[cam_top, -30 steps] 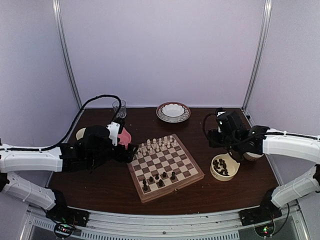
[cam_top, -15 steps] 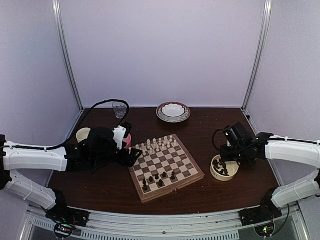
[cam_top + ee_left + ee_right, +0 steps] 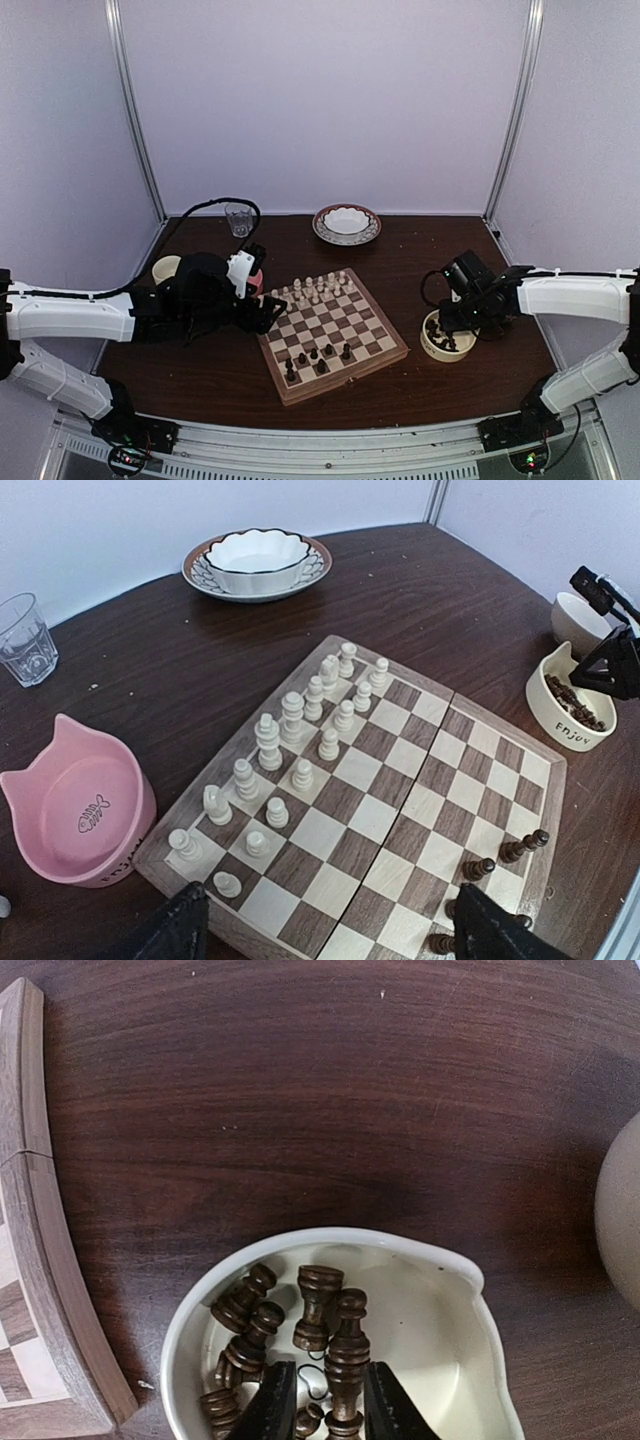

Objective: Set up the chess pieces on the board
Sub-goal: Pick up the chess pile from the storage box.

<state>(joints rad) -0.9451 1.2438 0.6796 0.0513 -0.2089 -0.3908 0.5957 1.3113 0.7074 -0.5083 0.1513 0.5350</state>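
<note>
Right hand (image 3: 326, 1385) astride a dark chess piece (image 3: 346, 1352) in the bowl (image 3: 330, 1232), grip uncertain, visible only wrist-side.

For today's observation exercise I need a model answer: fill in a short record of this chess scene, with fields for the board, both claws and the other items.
board: pale pieces fill its two far rows; several dark pieces stand on the near side
left claw: open, at the board's left side, holding nothing
right claw: down in the cream bowl, jaws either side of one dark piece; grip unclear
elsewhere: pink bowl, glass, patterned plate
</note>
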